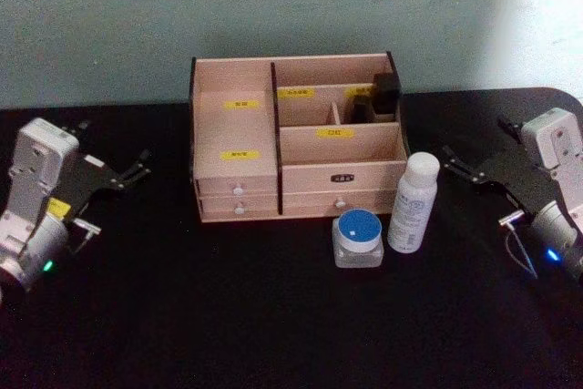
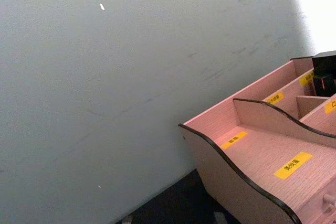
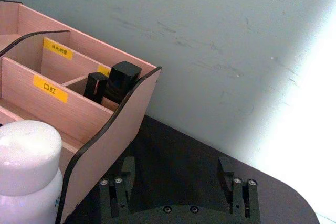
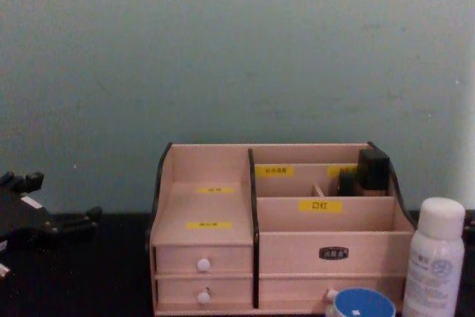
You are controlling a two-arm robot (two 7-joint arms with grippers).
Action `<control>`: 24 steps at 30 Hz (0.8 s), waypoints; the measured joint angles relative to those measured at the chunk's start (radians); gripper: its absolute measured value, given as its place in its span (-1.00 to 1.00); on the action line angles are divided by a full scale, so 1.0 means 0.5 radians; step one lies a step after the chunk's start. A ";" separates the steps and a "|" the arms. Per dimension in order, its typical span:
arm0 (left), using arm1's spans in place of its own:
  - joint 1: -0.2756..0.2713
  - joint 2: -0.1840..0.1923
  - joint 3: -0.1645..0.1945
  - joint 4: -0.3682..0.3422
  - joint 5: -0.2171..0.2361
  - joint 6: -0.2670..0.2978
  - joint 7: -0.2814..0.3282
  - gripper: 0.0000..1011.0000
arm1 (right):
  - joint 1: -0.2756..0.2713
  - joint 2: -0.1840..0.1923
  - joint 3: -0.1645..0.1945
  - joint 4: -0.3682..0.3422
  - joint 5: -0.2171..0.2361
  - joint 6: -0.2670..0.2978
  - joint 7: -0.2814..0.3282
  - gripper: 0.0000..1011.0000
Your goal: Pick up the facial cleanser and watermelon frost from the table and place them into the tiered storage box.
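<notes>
Progress: none yet, since the tall white plastic bottle (image 1: 413, 202) and the squat clear jar with a blue lid (image 1: 358, 237), probably the two products, stand just before the light wooden tiered storage box (image 1: 342, 175). They are near the right gripper (image 1: 453, 163) and well apart from the left gripper (image 1: 141, 168), both spread and empty. The head view places both products, while the right wrist view adds the bare gap between its fingers (image 3: 127, 174).

Arms low, outstretched — left claw (image 1: 138, 168) and right claw (image 1: 455, 163) both parted.

Seemingly a robot lab: a matte black table (image 1: 273, 334) low in frame, with a plain, scuffed grey-green wall (image 1: 273, 6) above. The left gripper (image 1: 138, 168) and right gripper (image 1: 453, 163) sit at the side edges.
</notes>
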 joint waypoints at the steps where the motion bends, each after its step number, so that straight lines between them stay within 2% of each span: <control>1: 0.000 0.000 0.000 0.000 0.000 0.000 0.000 0.98 | 0.000 0.000 0.000 0.000 0.000 0.000 0.000 0.98; 24: 0.000 0.000 0.000 0.000 0.000 0.000 0.000 0.98 | 0.000 0.000 0.000 0.000 0.000 0.000 0.000 0.98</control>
